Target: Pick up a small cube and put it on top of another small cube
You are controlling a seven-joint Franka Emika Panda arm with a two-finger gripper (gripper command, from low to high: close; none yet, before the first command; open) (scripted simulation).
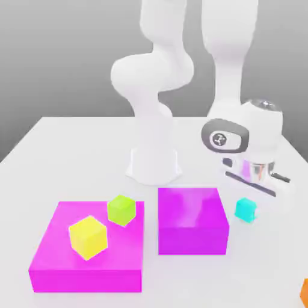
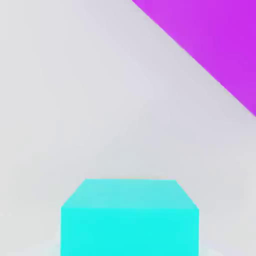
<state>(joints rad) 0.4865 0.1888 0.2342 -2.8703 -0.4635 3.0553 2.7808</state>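
The white robot hand [image 1: 257,182] hangs low over the white table [image 1: 66,144], toward the exterior view's right. Whether its fingers are spread or closed cannot be told, and nothing is seen held in them.

The small, smooth cyan cube [image 1: 245,209] sits on the table just beneath the hand and slightly toward the exterior view's left of it, between its fingers. In the hand view the cyan cube [image 2: 130,217] appears close by on bare table.

A flat magenta block [image 1: 192,237] lies just beside the cyan cube, on the side away from the hand; its edge [image 2: 215,40] crosses a corner of the hand view.

The small, smooth lime-green cube [image 1: 121,209] is well apart from the hand, resting on top of a second, wider flat magenta block [image 1: 60,267] near its far edge. A slightly larger yellow cube [image 1: 88,236] stands on that same block, near the lime-green one but not touching it.

Part of an orange cube [image 1: 305,292] shows at the exterior view's right edge.
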